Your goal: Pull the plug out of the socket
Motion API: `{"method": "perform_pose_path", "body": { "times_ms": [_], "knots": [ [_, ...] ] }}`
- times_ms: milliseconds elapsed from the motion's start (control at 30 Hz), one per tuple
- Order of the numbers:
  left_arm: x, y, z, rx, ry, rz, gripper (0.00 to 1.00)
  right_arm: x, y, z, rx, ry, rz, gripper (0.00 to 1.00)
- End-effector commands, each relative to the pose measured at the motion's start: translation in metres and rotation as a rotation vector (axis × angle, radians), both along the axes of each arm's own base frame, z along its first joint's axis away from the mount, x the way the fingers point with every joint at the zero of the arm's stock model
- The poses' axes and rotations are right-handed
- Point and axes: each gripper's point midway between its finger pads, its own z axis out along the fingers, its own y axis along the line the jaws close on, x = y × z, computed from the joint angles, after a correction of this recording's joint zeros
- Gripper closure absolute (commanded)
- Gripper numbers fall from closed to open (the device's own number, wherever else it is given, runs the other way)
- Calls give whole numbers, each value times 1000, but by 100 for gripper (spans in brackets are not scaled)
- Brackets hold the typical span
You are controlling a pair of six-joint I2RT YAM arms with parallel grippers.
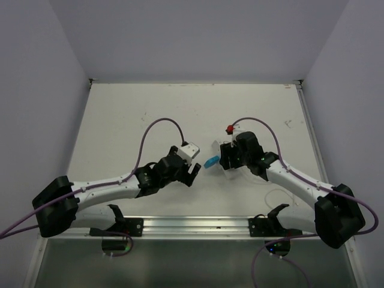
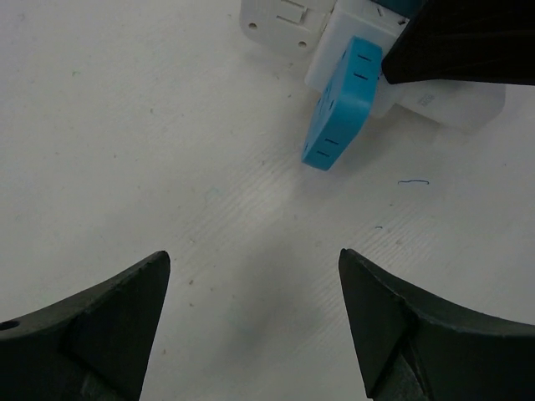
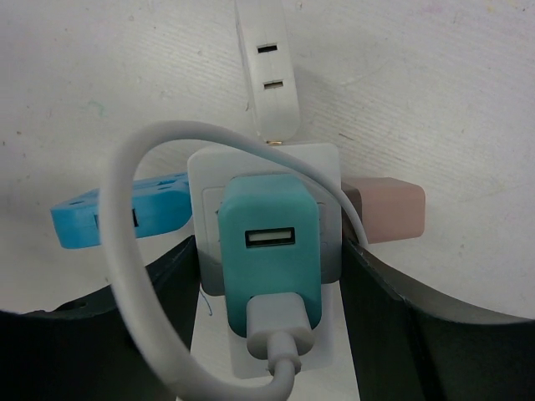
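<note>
The socket (image 3: pixel 322 171), a white block, sits between my right gripper's (image 3: pixel 269 244) two black fingers, which press on both its sides. A teal plug (image 3: pixel 269 219) with a USB slot is seated in its face, and a white cable (image 3: pixel 125 251) loops out of the plug's lower end. In the top view the right gripper (image 1: pixel 224 157) covers the socket. My left gripper (image 1: pixel 193 172) is open and empty to the left of it; in the left wrist view (image 2: pixel 253 259) its fingers hover over bare table, short of the socket (image 2: pixel 355 38).
A blue adapter (image 3: pixel 84 219) is plugged into the socket's side and also shows in the left wrist view (image 2: pixel 341 104) and the top view (image 1: pixel 211 161). A pinkish block (image 3: pixel 389 209) lies on the other side. A white slotted block (image 3: pixel 269 67) lies beyond. A red piece (image 1: pixel 228 129) is mounted on the right gripper.
</note>
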Motion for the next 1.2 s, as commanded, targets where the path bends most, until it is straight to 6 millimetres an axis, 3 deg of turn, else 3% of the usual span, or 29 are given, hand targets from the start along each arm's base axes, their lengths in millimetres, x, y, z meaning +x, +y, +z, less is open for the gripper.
{"method": "perform_pose_path", "body": {
  "times_ms": [0, 300, 700, 867, 1000, 1167],
  "knots": [
    [29, -31, 52, -88, -220, 5, 15, 17, 19, 38, 87, -63, 13, 100],
    [28, -83, 50, -88, -265, -172, 18, 17, 22, 44, 84, -39, 15, 100],
    [36, -111, 31, -56, -254, -244, 36, 16, 26, 50, 100, -36, 31, 100],
    [40, -117, 30, -85, -234, -283, 56, 16, 25, 48, 100, -38, 30, 100],
    [42, -118, 29, -95, -223, -303, 64, 16, 27, 49, 121, -57, 33, 100],
    [37, -116, 16, -78, -193, -326, 83, 15, 28, 40, 122, -40, 35, 100]
  ]
}}
